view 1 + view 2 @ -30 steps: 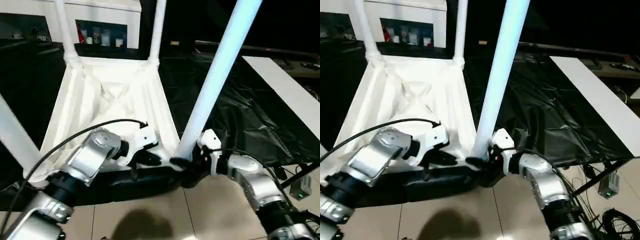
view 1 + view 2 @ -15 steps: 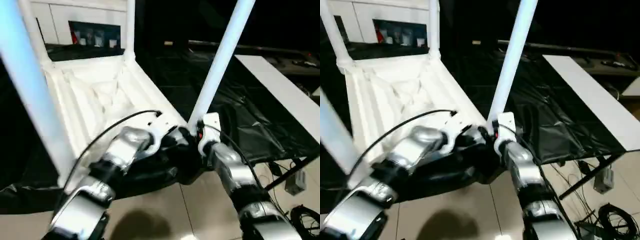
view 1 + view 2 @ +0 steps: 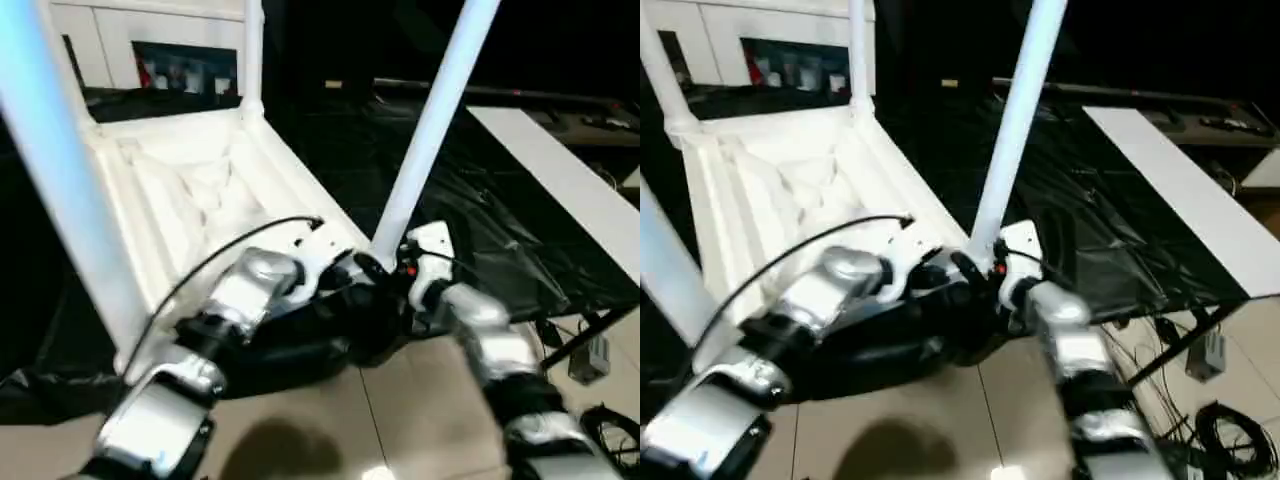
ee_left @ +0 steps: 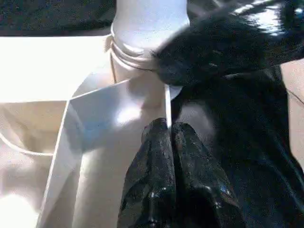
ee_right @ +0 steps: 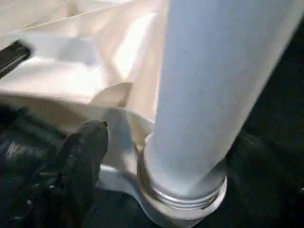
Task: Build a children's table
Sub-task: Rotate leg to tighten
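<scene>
White plastic on black sheeting: table upside down on the worktop, ribbed underside up, legs in the air, one corner right at the worktop's near edge. Pale-blue leg upright in that near corner's socket, ringed collar at the socket mouth. Step in hand, by the look of it: seating or checking this leg, with the other legs in sight already upright in their corners. Left tool pressed together, pinching the thin edge of the tabletop just beside the socket, as if to steady the corner. Right tool low at the leg's base, spread rather than pinching: one black finger beside the collar with a gap to the leg, the other side too dark against the sheeting to make out; no firm grip on the leg to be seen. Next move, probably: the right tool closing on the leg again to turn it further, the left keeping hold of the edge, without a knock to the leg or a slide of the table off the near edge.
</scene>
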